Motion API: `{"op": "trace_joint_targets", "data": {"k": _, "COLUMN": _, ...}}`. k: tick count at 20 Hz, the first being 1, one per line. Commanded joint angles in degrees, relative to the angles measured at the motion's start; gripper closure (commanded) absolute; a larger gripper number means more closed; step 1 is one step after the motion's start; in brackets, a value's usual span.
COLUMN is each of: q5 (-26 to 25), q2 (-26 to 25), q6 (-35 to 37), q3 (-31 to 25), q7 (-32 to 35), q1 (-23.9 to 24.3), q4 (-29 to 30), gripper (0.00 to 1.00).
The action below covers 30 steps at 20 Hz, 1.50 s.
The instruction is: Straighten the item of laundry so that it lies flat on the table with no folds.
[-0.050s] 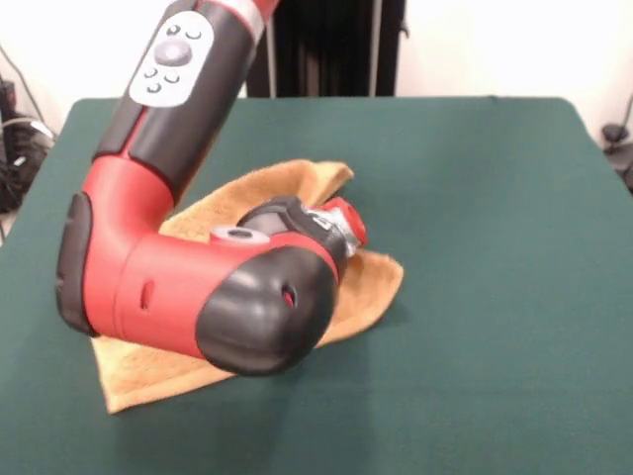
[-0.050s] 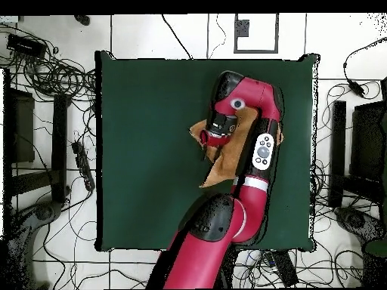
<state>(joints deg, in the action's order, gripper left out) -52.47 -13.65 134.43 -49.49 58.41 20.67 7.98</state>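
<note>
The item of laundry (image 1: 368, 289) is an orange-tan towel lying crumpled near the middle of the dark green table (image 1: 495, 178). One corner points toward the table's near left and a folded edge is raised at the back. My arm's red and black elbow (image 1: 198, 297) and wrist (image 1: 336, 226) hang low over it and cover most of it. The gripper sits beside the wrist, down at the cloth, and its red end is in view. In the overhead view the towel (image 2: 220, 171) shows only as scraps around the wrist (image 2: 221, 125), on the table (image 2: 151, 151).
Green cloth stretches wide on every side of the towel. Cables, black stands and boxes (image 2: 45, 143) lie on the floor around the table, beyond its edges.
</note>
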Motion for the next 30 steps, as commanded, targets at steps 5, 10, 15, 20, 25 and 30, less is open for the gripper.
{"op": "trace_joint_targets", "data": {"k": 5, "q5": 2.3, "q2": 5.7, "q6": -38.7, "q3": 3.8, "q7": 0.7, "q1": -2.8, "q4": 8.5, "gripper": 0.00}}
{"op": "trace_joint_targets", "data": {"k": 10, "q5": 5.4, "q2": 6.3, "q6": -55.5, "q3": 7.1, "q7": 4.9, "q1": -3.2, "q4": 8.5, "gripper": 0.00}}
{"op": "trace_joint_targets", "data": {"k": 15, "q5": 10.7, "q2": 5.3, "q6": -66.0, "q3": 6.4, "q7": 7.3, "q1": -3.0, "q4": 8.3, "gripper": 0.00}}
{"op": "trace_joint_targets", "data": {"k": 20, "q5": 16.0, "q2": 5.6, "q6": -72.9, "q3": 7.7, "q7": 11.8, "q1": -2.8, "q4": 11.0, "gripper": 0.00}}
{"op": "trace_joint_targets", "data": {"k": 25, "q5": 26.0, "q2": 10.4, "q6": -89.2, "q3": 12.3, "q7": 12.1, "q1": 0.4, "q4": 26.7, "gripper": 0.00}}
{"op": "trace_joint_targets", "data": {"k": 30, "q5": 29.1, "q2": 14.4, "q6": -98.6, "q3": 12.1, "q7": 12.0, "q1": 3.8, "q4": 38.4, "gripper": 0.00}}
